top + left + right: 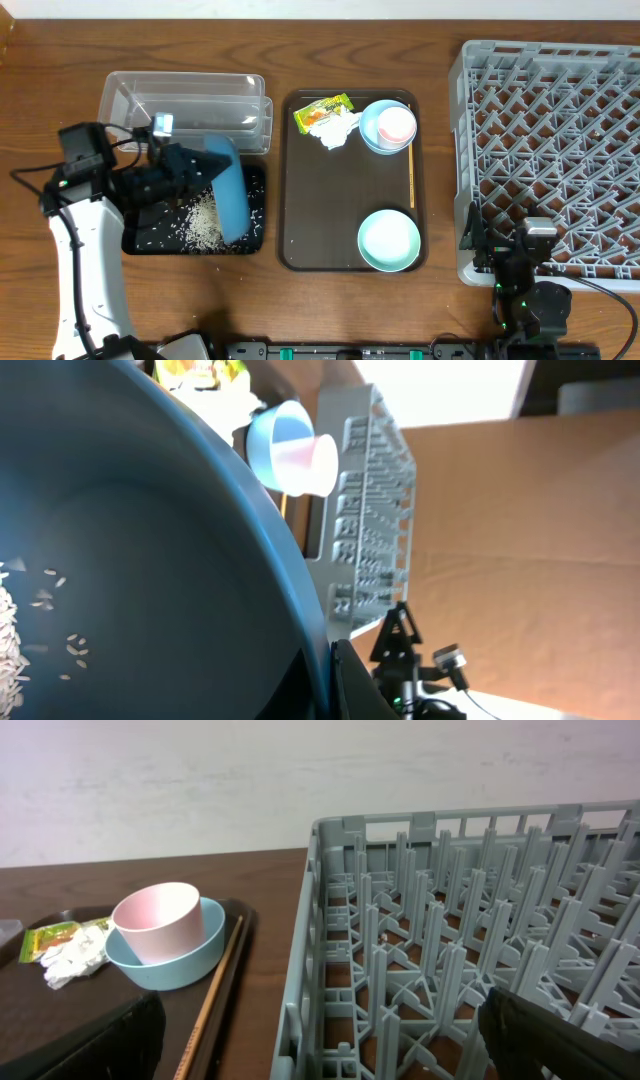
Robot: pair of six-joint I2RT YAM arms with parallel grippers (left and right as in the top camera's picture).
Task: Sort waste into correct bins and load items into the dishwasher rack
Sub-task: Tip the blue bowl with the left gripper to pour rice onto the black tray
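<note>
My left gripper (205, 165) is shut on the rim of the large dark-blue bowl (231, 190), tipped on its side over the flat black tray (140, 238). Loose rice grains (203, 222) lie in the tray; a few cling inside the bowl (120, 560). The clear tub (185, 105) stands behind. On the brown serving tray (320, 200) are the snack wrapper (320, 108), white tissue (336, 128), pink cup (396, 124) inside the light-blue bowl (372, 138), chopstick (411, 170) and mint-green bowl (389, 240). My right gripper (320, 1040) is open beside the grey rack (555, 150).
The rack's near left corner (310, 970) sits between my right fingers. The serving tray's right edge (240, 950) with the chopstick (215, 985) lies just left of the rack. Bare wooden table lies along the front.
</note>
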